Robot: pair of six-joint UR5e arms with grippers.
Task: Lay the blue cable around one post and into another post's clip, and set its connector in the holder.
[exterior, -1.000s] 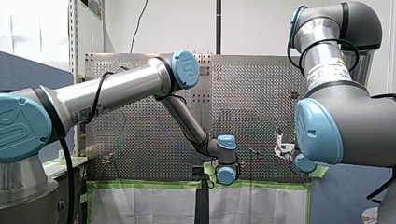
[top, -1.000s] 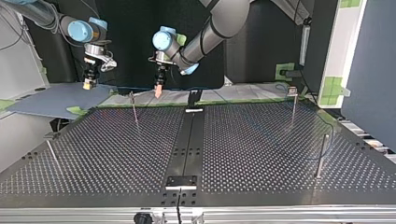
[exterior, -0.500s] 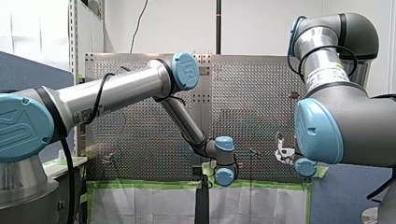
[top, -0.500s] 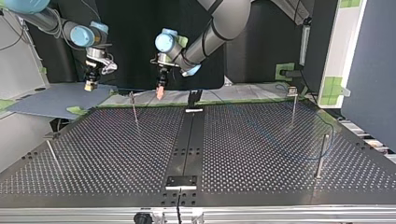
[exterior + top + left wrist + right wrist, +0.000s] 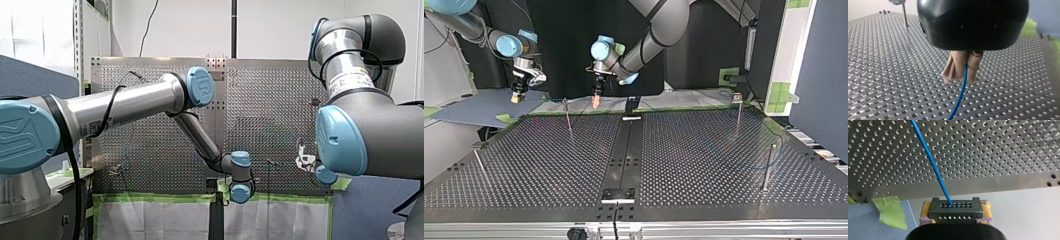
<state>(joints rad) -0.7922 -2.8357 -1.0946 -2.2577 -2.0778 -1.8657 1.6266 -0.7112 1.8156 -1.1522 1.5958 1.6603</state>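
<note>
In the left wrist view, my left gripper (image 5: 960, 78) has its beige pads (image 5: 955, 67) pressed together on the blue cable (image 5: 959, 96). The cable hangs down from them toward the table (image 5: 885, 75), which is full of holes. In the right wrist view, my right gripper (image 5: 956, 207) pinches the black connector (image 5: 955, 214) between its yellow pads (image 5: 926, 207), one on each side. The cable comes out of the connector's face and runs off over the table. In the top view, my left gripper is low over the table's far edge, near the middle and near a thin post (image 5: 568, 116). My right gripper hangs past the far edge at the view's left, well apart from my left one. A post with a clip (image 5: 737, 107) stands at the far right, and a faint blue loop lies on the table near it. In the front view I see both arms reaching low, but the fingers are too small to tell. I think the cable is light, thin and floppy, so it will sag and swing if it goes loose. It looks smooth, so it may slip through my pads. The connector looks hard and small, so holding it by its two flat sides is best. The cable is best held close to where it must bend around a post.
</note>
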